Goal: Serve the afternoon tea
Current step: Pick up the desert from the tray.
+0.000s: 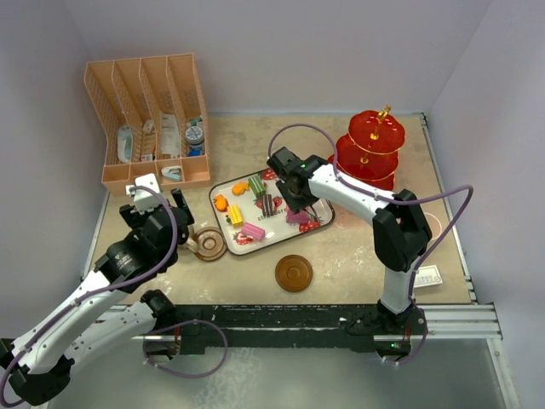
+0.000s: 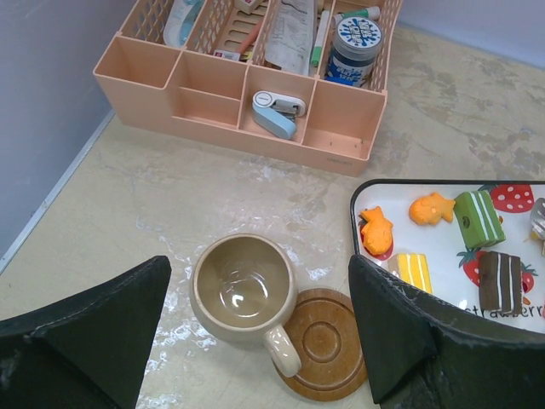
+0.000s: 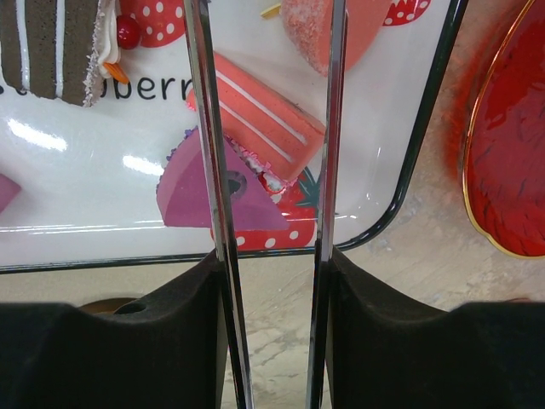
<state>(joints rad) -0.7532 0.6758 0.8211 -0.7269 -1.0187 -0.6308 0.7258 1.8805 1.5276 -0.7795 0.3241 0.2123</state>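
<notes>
A tan mug (image 2: 243,288) stands upright on the table, its handle lying over a brown saucer (image 2: 328,345). My left gripper (image 2: 255,273) is open and empty above it, one finger on each side. A second saucer (image 1: 294,273) lies near the front. My right gripper (image 3: 274,281) is shut on metal tongs (image 3: 209,170). The tongs' arms are apart over a pink striped cake (image 3: 264,119) and a purple cake (image 3: 183,196) on the white tray (image 3: 426,128). The red three-tier stand (image 1: 372,149) is at the back right. The pink mug is out of view.
The peach rack (image 1: 149,119) of small items stands at the back left, close behind the mug. Several other toy cakes lie on the tray (image 1: 223,189). A small white card (image 1: 428,274) lies at the right front. Grey walls enclose the table.
</notes>
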